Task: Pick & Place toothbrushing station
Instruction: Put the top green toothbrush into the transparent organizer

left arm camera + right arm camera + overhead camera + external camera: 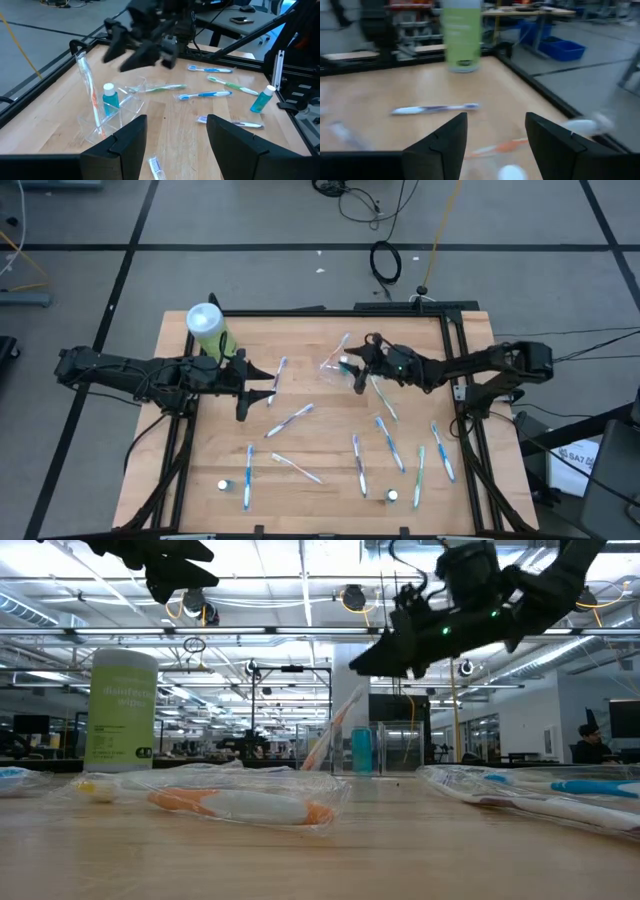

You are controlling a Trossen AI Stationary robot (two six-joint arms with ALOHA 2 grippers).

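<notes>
A small clear cup stands on the wooden table right of its middle. In it lean a wrapped orange toothbrush and a blue, white-capped tube, lower ends inside. My right gripper hovers open just above and beside the cup, touching nothing. My left gripper waits open at the left, raised off the table and pointing toward the cup. Several wrapped toothbrushes lie flat across the table's near half, and two small tubes stand near the front edge.
A big light-green bottle with a white cap stands at the table's far left corner. A black frame rail runs along the table's far and right edges. A wrapped orange toothbrush lies close to the low camera.
</notes>
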